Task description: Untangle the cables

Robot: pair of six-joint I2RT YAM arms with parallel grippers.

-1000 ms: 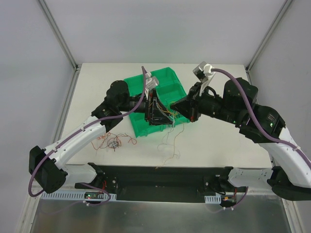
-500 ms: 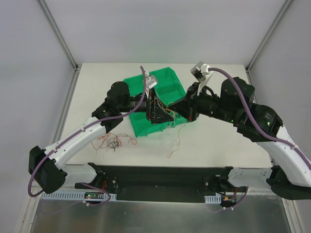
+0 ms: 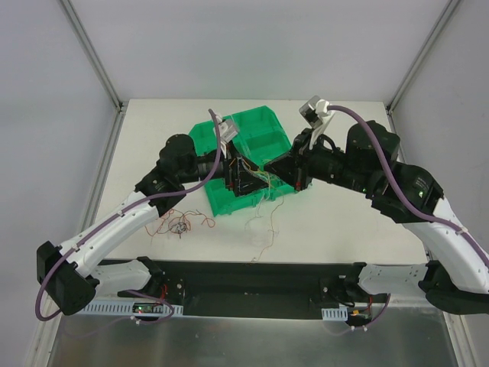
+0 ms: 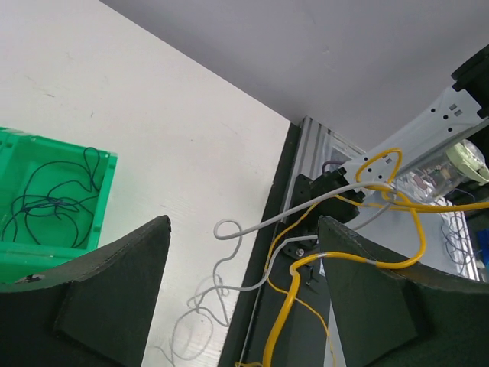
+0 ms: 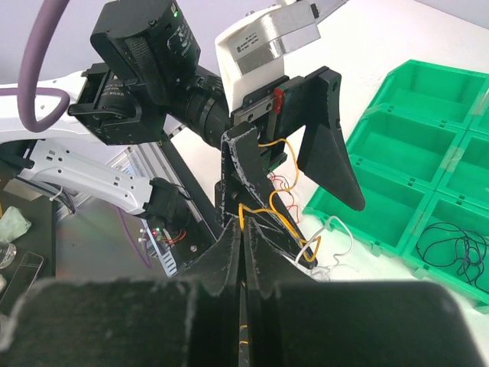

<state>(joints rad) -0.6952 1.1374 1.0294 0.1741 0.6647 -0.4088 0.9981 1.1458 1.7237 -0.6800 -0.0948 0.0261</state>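
Observation:
My right gripper (image 5: 243, 228) is shut on a yellow cable (image 5: 269, 212) that loops up from its tips. A white cable (image 5: 336, 228) hangs beside it. In the left wrist view the yellow cable (image 4: 348, 264) and the white cable (image 4: 229, 229) cross the gap of my left gripper (image 4: 244, 229), which is open, with the yellow one lying across the right-hand dark finger. From above, the left gripper (image 3: 239, 177) faces the right gripper (image 3: 269, 170) over the front of the green tray (image 3: 256, 126). Thin cables (image 3: 261, 229) dangle from there to the table.
A black wire (image 4: 53, 202) lies coiled in one tray compartment (image 5: 451, 245). A small heap of red and orange wires (image 3: 179, 223) lies on the table left of the tray. The black base rail (image 3: 252, 279) runs along the near edge.
My left gripper has opened wider and drawn back a little to the left. The right gripper stays shut and has hardly moved. The hanging cables sway slightly.

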